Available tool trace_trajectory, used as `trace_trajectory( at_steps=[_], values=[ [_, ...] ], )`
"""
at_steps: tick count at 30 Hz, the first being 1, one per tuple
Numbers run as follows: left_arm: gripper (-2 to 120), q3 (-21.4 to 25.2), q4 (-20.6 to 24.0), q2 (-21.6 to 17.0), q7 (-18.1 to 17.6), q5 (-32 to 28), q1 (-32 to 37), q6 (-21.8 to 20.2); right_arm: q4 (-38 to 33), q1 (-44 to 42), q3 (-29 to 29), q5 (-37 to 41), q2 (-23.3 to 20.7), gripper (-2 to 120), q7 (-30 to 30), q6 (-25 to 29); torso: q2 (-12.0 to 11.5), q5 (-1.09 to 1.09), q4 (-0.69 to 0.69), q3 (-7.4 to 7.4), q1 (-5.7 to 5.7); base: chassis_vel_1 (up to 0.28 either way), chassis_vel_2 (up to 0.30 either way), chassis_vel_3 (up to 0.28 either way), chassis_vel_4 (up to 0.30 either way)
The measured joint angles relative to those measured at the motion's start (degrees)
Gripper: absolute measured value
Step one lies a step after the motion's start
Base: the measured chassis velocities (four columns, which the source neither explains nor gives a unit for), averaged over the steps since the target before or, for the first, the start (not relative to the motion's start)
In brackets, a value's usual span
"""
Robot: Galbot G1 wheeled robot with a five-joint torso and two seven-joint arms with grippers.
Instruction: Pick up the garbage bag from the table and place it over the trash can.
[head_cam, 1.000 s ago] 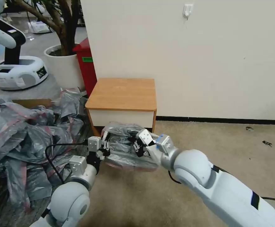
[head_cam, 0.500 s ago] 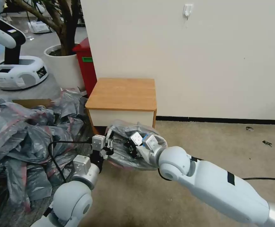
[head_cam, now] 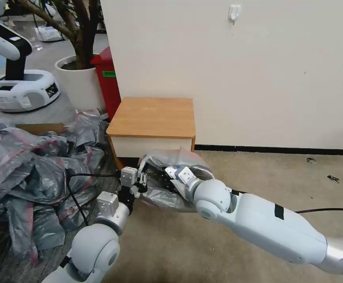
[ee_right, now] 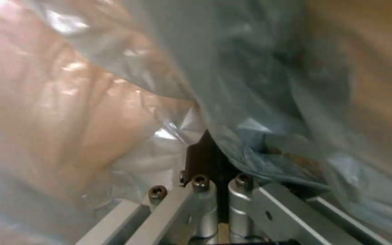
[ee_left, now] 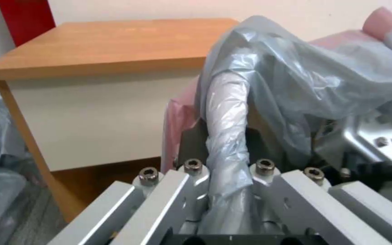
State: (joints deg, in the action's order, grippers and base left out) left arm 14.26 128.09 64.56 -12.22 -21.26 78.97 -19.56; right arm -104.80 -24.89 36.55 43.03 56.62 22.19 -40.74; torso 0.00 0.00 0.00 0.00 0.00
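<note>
1. The garbage bag (head_cam: 167, 192) is off the surface (head_cam: 153, 117) and hangs low in front of its white drawer, just above the carpet.
2. It is held up between both grippers, so the picking up looks done.
3. The trash can must be under the bag, but I cannot make it out for sure, so I cannot tell if the bag is over it yet.
4. What is left, I think, is to pull the rim down and let go.
5. The bag is stretched sideways, so its long way runs from the robot's left to its right. The pink rim band shows along the low edge, but the mouth seems to point up.
6. The left gripper (head_cam: 142, 181) is at the bag's left end. In the left wrist view its jaws are clenched on a twisted strip of the bag (ee_left: 225, 136).
7. The right gripper (head_cam: 170, 181) is near the bag's middle, tucked under the plastic. Its jaws look pressed together, with the bag (ee_right: 250, 102) caught in them.
8. A big heap of grey-pink bags (head_cam: 26, 169) lies well to the left.
</note>
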Motion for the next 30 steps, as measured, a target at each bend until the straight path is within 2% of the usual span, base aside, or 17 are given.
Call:
trace_trajectory(
  at_steps=[10, 14, 24, 28, 30],
  values=[
    [5, -0.61, -0.36, 0.8, 0.0, 0.27, -1.4, -0.77, 2.75, 5.14, 4.74, 2.68, 0.11, 0, 1.3, 0.0, 0.0, 0.0, 0.0, 0.0, 0.0, 0.0, 0.0, 0.0, 0.0],
    [5, -0.88, -0.58, 1.05, 1.12, 3.07, -1.2, -0.41, 4.07, 7.6, 7.12, 10.25, 0.8, 0, 5.57, 0.0, 0.0, -0.01, 0.0, 0.0, 0.0, 0.0, 0.0, 0.0, 0.0],
    [5, -0.88, 0.42, 1.22, 2.58, 4.95, -0.1, 0.09, 5.86, 8.07, 8.11, 15.36, 1.14, 0, 8.41, 0.02, 0.0, 0.0, 0.0, 0.0, 0.0, 0.0, 0.0, 0.0, 0.0],
    [5, -0.74, 0.63, 1.28, 2.67, 4.94, 0.22, 0.09, 5.18, 7.55, 7.94, 16.08, 0.86, 0, 9.21, 0.03, 0.0, 0.0, 0.0, 0.0, 0.0, 0.0, 0.0, 0.0, 0.0],
    [5, -0.43, 0.2, 1.87, 2.08, 3.61, 0.37, -0.15, 1.15, 7.3, 7.59, 19.35, -0.78, 0, 11.26, 0.05, 0.0, 0.0, 0.0, 0.0, 0.0, 0.0, 0.0, 0.0, 0.0]
  ],
)
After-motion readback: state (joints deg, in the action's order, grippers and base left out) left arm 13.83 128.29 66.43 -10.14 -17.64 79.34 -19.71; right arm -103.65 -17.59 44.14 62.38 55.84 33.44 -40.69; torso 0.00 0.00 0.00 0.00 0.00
